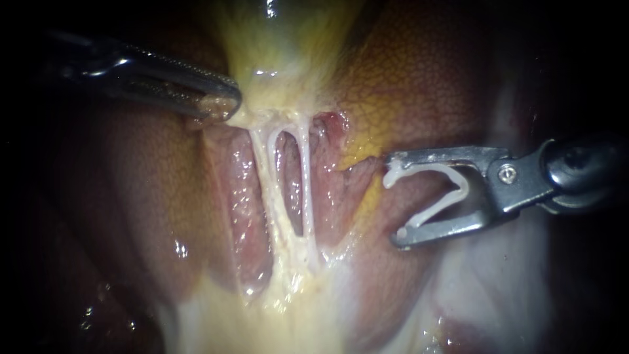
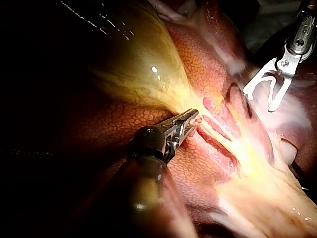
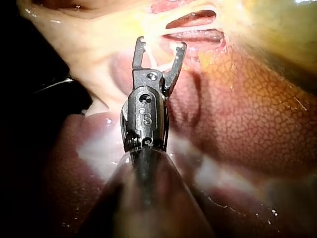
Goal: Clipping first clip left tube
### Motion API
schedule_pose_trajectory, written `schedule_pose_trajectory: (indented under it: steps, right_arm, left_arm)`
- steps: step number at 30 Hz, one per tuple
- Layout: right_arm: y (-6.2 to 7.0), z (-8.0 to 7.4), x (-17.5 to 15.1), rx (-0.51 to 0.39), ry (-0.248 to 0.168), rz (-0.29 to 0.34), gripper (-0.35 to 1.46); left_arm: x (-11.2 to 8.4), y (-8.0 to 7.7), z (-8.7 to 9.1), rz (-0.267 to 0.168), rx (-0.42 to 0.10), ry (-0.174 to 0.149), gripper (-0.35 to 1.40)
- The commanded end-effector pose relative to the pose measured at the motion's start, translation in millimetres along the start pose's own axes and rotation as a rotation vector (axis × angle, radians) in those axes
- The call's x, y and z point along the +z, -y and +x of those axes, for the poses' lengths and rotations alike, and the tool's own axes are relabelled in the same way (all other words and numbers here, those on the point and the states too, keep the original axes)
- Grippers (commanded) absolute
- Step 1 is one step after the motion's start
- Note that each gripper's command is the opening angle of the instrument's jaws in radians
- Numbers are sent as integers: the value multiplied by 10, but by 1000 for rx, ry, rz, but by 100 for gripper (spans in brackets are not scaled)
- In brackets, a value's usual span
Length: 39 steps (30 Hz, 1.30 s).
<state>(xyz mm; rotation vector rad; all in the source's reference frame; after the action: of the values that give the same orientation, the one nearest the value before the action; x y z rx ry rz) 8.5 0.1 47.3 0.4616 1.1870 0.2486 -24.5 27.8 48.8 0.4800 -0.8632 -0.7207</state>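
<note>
Two tubes (image 1: pixel 265 177); left instrument (image 1: pixel 219 105) on gallbladder (image 1: pixel 282 46) above, clip (image 1: pixel 426 168) in right instrument (image 1: pixel 393 198).

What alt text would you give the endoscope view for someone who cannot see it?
My right instrument holds a white clip in its wide-set jaws, apart from the left tube and right tube stretched over the liver. My left instrument grips the gallbladder just above them.

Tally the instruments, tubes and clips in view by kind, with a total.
Instruments: 2, left instrument (gripping the gallbladder) and right instrument
Tubes: 2, left tube and right tube
Clips: 1, the clip in the right instrument
Total: 5
</note>
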Motion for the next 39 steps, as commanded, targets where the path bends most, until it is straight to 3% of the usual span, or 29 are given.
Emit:
schedule_pose_trajectory:
  steps: [1, 12, 31, 39]
  right_arm:
    - [0, 0, 1, 4, -5, 3, 59]
    - [-7, -4, 24, 60, -47, 78, 59]
    - [-12, -39, 82, 118, -60, 212, 54]
    - [-17, -47, 96, 123, -59, 214, 54]
  left_arm:
    - [0, 0, 0, 0, 0, 0, -35]
    - [0, 0, 0, 0, 0, 0, -35]
    - [1, -1, 1, 0, 1, 0, -35]
    - [1, -1, 1, 0, 1, 0, -35]
